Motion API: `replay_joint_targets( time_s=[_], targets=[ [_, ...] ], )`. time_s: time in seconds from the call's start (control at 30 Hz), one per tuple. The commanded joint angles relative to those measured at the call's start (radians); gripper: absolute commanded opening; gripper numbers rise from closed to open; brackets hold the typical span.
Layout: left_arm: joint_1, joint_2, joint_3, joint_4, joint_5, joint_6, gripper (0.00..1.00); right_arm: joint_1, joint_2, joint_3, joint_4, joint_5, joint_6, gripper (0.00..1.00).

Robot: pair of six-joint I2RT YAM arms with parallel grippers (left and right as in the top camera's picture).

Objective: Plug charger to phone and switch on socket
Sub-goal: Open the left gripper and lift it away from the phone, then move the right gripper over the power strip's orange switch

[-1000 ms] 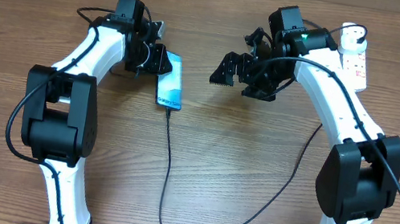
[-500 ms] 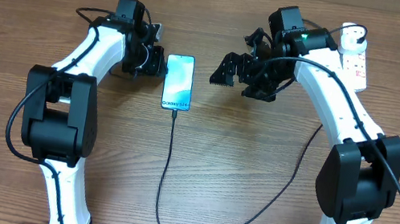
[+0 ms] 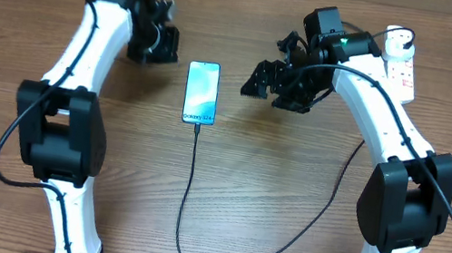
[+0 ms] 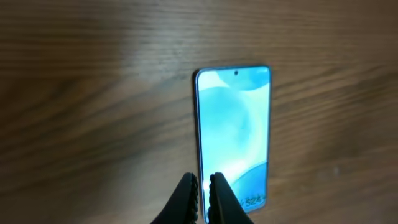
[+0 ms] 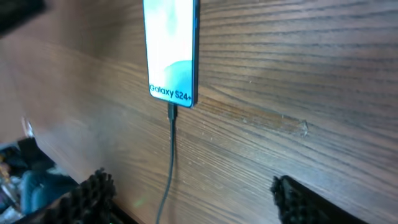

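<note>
The phone [image 3: 201, 92] lies flat on the wooden table, its light blue screen up, with "Galaxy S24+" at its near end. It shows in the left wrist view [image 4: 234, 134] and the right wrist view [image 5: 171, 46]. The black charger cable [image 3: 188, 194] is plugged into the phone's near end and loops across the table; its tip shows in the right wrist view [image 5: 172, 113]. The white socket strip [image 3: 402, 71] lies at the far right. My left gripper [image 3: 164, 43] is shut and empty, up and left of the phone [image 4: 203, 183]. My right gripper [image 3: 269, 80] is open and empty, right of the phone [image 5: 186, 186].
The wooden table [image 3: 269, 198] fills the view. The charger cable runs from the front of the table up past the right arm toward the socket. A black cord [image 3: 398, 32] curls at the socket's far end.
My left gripper let go of the phone and drew back up and left, its fingers now shut. The phone went from tilted to lying straight and flat. The right arm barely moved.
</note>
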Motion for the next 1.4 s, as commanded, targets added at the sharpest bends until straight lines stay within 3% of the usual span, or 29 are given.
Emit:
replay_joint_targets(
  time_s=[0.0,0.3,0.53,0.6,0.67,0.7,0.77,0.8,1.07,1.37],
  targets=[
    [0.019,-0.005,0.175,-0.09,-0.023,0.003,0.04,-0.003,-0.04,0.016,0.006,0.008,-0.004,0.72],
    [0.071,-0.025,0.596,-0.342,-0.023,-0.061,0.04,-0.031,-0.095,0.155,-0.027,0.008,-0.005,0.05],
    [0.16,-0.089,0.797,-0.439,-0.023,-0.091,0.05,-0.143,-0.185,0.237,-0.064,0.06,0.011,0.04],
    [0.187,-0.119,0.803,-0.442,-0.023,-0.091,0.11,-0.196,-0.192,0.251,-0.09,0.092,0.013,0.04],
    [0.21,-0.143,0.803,-0.443,-0.023,-0.091,0.42,-0.259,-0.192,0.257,-0.115,0.144,0.035,0.04],
    [0.216,-0.15,0.803,-0.446,-0.023,-0.091,0.63,-0.291,-0.192,0.257,-0.121,0.167,0.034,0.04],
    [0.22,-0.156,0.803,-0.452,-0.023,-0.091,0.91,-0.36,-0.192,0.255,-0.124,0.176,0.034,0.04],
    [0.22,-0.156,0.803,-0.457,-0.023,-0.091,1.0,-0.39,-0.192,0.255,-0.121,0.177,0.034,0.04],
    [0.219,-0.152,0.798,-0.463,-0.023,-0.09,1.0,-0.575,-0.18,0.237,-0.041,0.212,0.03,0.04],
    [0.219,-0.152,0.798,-0.464,-0.023,-0.09,1.0,-0.61,-0.082,0.237,0.047,0.324,0.026,0.04]
  ],
)
